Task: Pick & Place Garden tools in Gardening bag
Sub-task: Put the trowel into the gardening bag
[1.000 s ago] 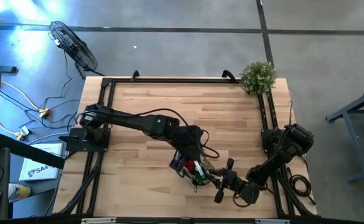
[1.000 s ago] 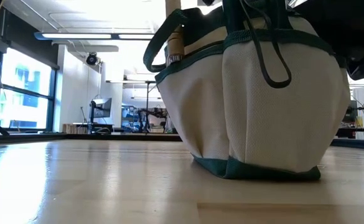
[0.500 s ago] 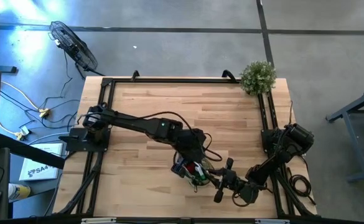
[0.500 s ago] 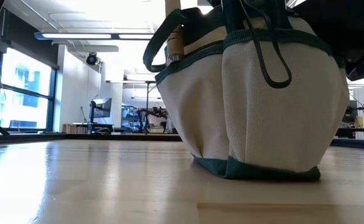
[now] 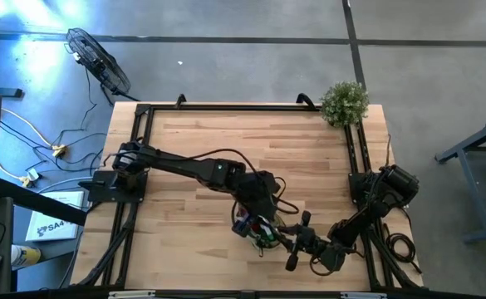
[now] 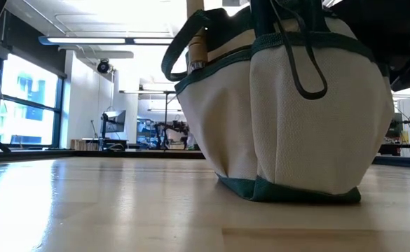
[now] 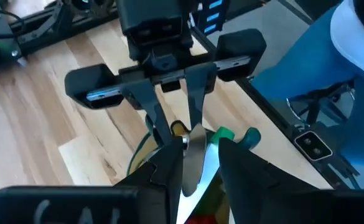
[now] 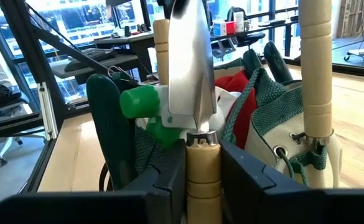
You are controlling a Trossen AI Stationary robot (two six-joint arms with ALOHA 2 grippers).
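On the wooden table [image 5: 193,149], a trowel [image 8: 191,68] is being gripped above the gardening bag [image 6: 296,119], blade near the left gripper [image 7: 197,155], handle by the right gripper [image 8: 201,165].

The gardening bag [image 6: 317,112] is seen in pale cream woven fabric, edged and based in dark green, with dark green loop handles. A trowel [image 8: 191,68] is shown with a shiny silver blade and a pale wooden handle. A spray bottle [image 8: 145,106] is coloured bright green and white, beside a red piece [image 8: 234,93]. The table [image 5: 193,133] is of light striped wood
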